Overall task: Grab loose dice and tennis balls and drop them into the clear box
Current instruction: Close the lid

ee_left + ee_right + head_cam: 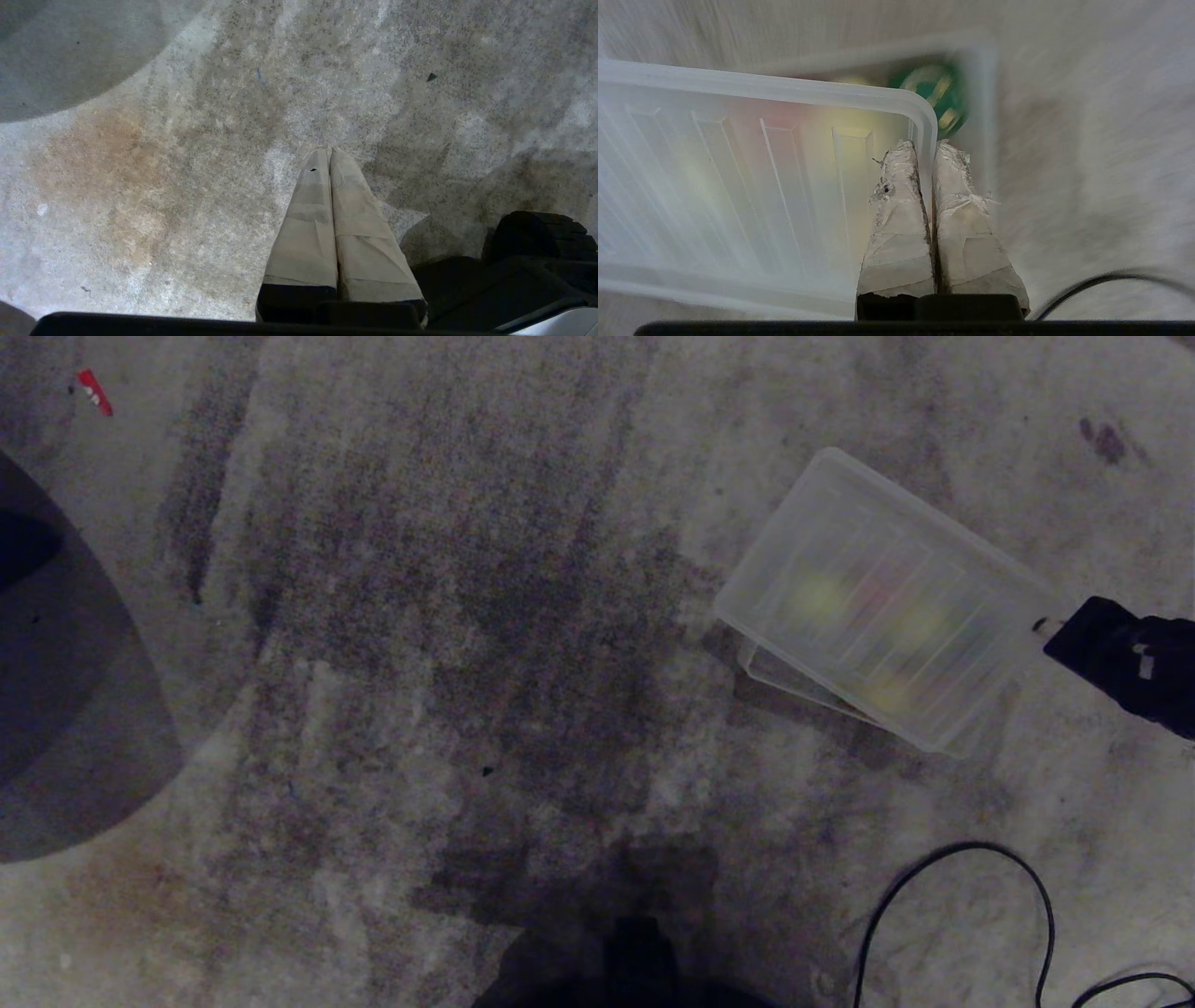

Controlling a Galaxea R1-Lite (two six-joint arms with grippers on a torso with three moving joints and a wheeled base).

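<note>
In the head view we saw stained concrete floor [467, 663] with the lid [887, 597] lying over the box [770, 670] at the right. The lid sat askew and tilted, so a near-left corner of the box peeked out beneath it. Its long axis ran from far left to near right. Blurred yellow-green and reddish shapes showed through the ribbed plastic; we could not tell ball from die there. Our right gripper [1050, 627] came in from the right edge, its tip at the lid's right end. A black cable [966, 847] looped on the floor at near right, a red scrap [93, 392] lay at far left, and a dark rounded shape [56, 691] filled the left edge.

In the left wrist view our left gripper [329, 156] hung over bare floor [163, 163], its taped fingers pressed together and holding nothing.

In the right wrist view our right gripper [923, 145] had its fingers closed on the lid's [738, 163] rim at a rounded corner, one finger on either side. Beyond that corner a green die [948, 100] with pale dots lay in the box [985, 93], uncovered. The cable [1101, 280] ran along the floor [1087, 163] nearby.
</note>
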